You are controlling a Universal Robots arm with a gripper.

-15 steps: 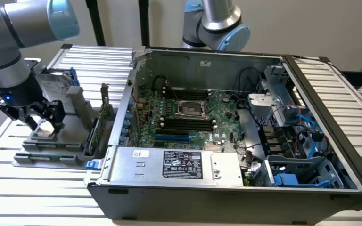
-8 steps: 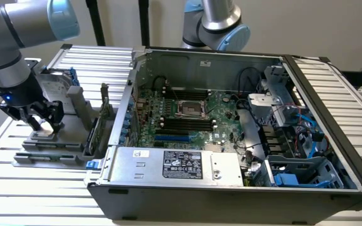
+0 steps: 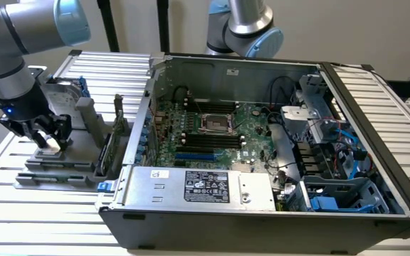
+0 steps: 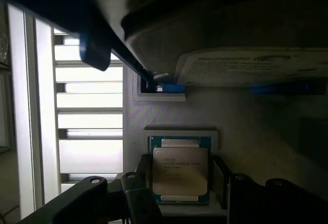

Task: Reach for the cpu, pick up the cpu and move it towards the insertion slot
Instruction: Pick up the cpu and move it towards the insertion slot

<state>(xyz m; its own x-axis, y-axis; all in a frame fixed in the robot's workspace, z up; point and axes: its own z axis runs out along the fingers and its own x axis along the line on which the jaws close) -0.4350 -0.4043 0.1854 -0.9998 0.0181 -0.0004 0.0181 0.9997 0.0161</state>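
Hanging low at the exterior view's left, the gripper point(image 3: 48, 143) sits over a grey holder point(image 3: 55, 172) on the slatted table point(image 3: 34, 218), just left of the open case point(image 3: 262, 218). In the wrist view the gripper point(image 4: 180, 177) straddles the cpu point(image 4: 180, 166). Its jaws are wide, and one dark finger point(image 4: 137, 193) stands just beside each of two opposite edges of the chip. I cannot tell whether they touch it.

The cpu lies flat, metal top up, in a pale square recess of the holder, green board showing around the lid. A hard drive point(image 4: 246, 62) with a white label and a blue rail stands upright on the same holder, just beyond the chip.

The slot point(image 3: 215, 124) is well apart from the cpu, to the right inside the case. It lies on the board toward the far wall, a shiny frame with a dark centre, with black memory slots point(image 3: 209, 140) just nearer. A power supply point(image 3: 205, 188) lies along the case's near edge.
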